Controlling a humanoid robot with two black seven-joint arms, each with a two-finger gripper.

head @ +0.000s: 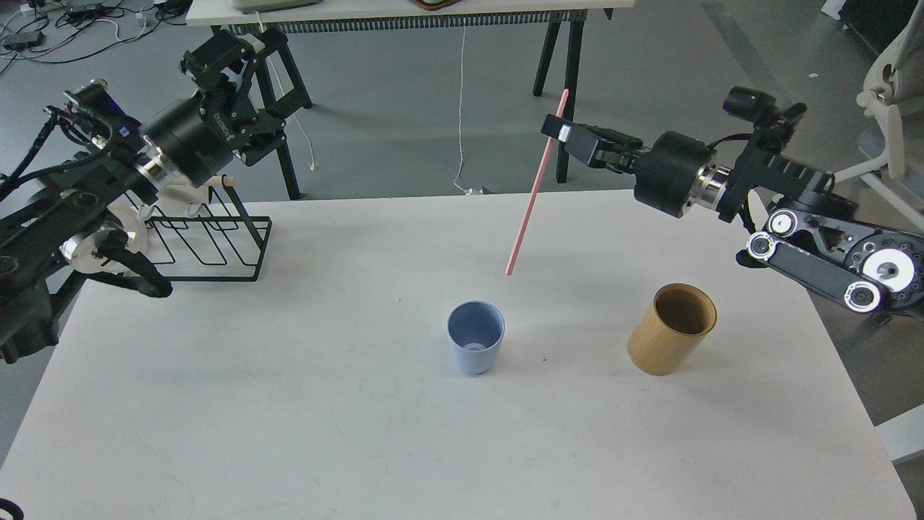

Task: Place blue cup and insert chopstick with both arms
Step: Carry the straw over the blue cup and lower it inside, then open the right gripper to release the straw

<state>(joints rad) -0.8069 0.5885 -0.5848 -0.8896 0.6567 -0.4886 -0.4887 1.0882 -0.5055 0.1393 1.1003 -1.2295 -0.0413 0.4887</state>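
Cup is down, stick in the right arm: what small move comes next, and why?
Probably shift the right gripper left and toward the robot. It holds the stick tilted, with its lower tip above the table beyond the upright, empty cup, not yet over its mouth.

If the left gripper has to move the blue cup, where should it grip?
Probably the rim of the blue cup, coming from above: it stands upright, open mouth up, apart from the tan holder, so one finger can go inside.

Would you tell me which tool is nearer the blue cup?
Right. The right tool holds the pink chopstick above the blue cup; the left tool hangs far left.
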